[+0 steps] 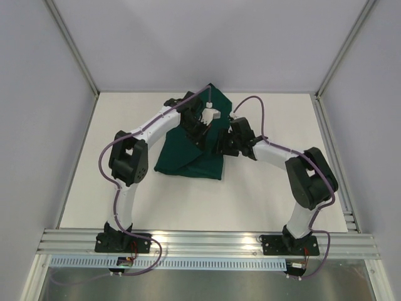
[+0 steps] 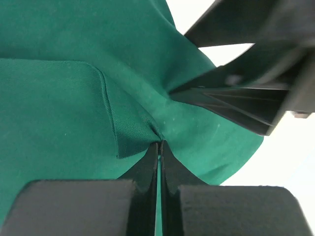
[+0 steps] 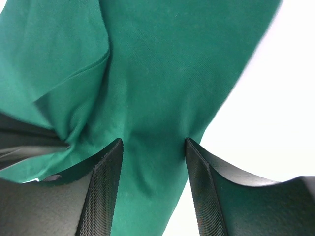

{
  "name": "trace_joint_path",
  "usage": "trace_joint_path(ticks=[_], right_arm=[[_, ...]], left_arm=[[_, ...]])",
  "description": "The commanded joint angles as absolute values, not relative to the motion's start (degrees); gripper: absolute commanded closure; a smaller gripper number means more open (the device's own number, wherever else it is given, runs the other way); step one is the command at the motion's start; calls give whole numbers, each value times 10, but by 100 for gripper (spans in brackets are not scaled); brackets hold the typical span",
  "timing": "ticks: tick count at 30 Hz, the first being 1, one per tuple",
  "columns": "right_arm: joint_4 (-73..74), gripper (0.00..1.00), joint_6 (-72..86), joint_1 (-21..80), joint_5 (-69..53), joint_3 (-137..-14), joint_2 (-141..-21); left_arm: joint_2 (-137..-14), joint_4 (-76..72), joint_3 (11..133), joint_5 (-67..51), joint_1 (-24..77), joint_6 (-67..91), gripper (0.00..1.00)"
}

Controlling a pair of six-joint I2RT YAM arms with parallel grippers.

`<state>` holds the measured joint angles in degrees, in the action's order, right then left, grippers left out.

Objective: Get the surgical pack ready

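White tabletop (image 1: 263,188), closed in by pale panels (image 1: 37,94): my two arms meet over the dark green cloth (image 1: 188,160), which lies rumpled near the middle of the surface, toward the far side. My left gripper (image 2: 159,146) is pinched tight on a raised fold of the fabric, its fingers (image 2: 147,167) pressed together with the cloth drawn up between them. My right gripper (image 3: 153,143) stands just beside it, jaws apart, green fabric spanning the gap between its two textured pads (image 3: 106,187); whether those pads touch the cloth I cannot tell.
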<state>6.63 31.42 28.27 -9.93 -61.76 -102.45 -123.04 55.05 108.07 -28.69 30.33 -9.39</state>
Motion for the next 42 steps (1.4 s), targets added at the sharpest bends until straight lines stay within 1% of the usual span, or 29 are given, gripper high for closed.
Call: trace_joint_path(ticks=[1, 2, 3, 4, 5, 6, 12, 18, 22, 25, 26, 28, 31, 33, 37, 42], right_arm=[[71, 44, 330, 277, -85, -616, -975], [77, 43, 327, 277, -81, -616, -969], [83, 43, 325, 277, -73, -616, -961], [93, 43, 323, 275, -69, -614, -955], [100, 43, 321, 276, -60, -611, -944], [100, 43, 321, 276, -56, -608, -939], [105, 42, 323, 265, -52, -596, -910], [104, 42, 327, 258, -53, -602, -908], [111, 41, 329, 260, -65, -614, -919], [129, 42, 311, 277, -48, -632, -917], [134, 42, 295, 285, -39, -638, -911], [142, 43, 276, 310, -16, -656, -904], [130, 43, 243, 352, -11, -672, -907], [113, 44, 229, 377, -33, -692, -932], [91, 47, 252, 396, -93, -719, -994], [55, 55, 279, 404, -113, -689, -1029]], left_arm=[[-1239, 517, 1083, -323, 308, -92, 99], [-1241, 519, 1082, -328, 308, -95, 95], [-1241, 519, 1080, -330, 308, -100, 86], [-1239, 518, 1078, -333, 308, -101, 80], [-1233, 517, 1073, -337, 308, -105, 69], [-1230, 515, 1070, -339, 308, -105, 66], [-1205, 530, 1056, -339, 308, -121, 54], [-1150, 554, 1072, -388, 308, -120, 50], [-1097, 598, 1093, -391, 308, -150, 49], [-1036, 598, 1059, -330, 304, -162, 47], [-1023, 597, 1029, -282, 291, -166, 47], [-995, 586, 980, -231, 264, -164, 47], [-996, 589, 941, -242, 180, -140, 47], [-1016, 589, 929, -257, 130, -132, 48], [-1032, 562, 866, -249, 118, -138, 48], [-1051, 530, 820, -258, 118, -139, 48]])
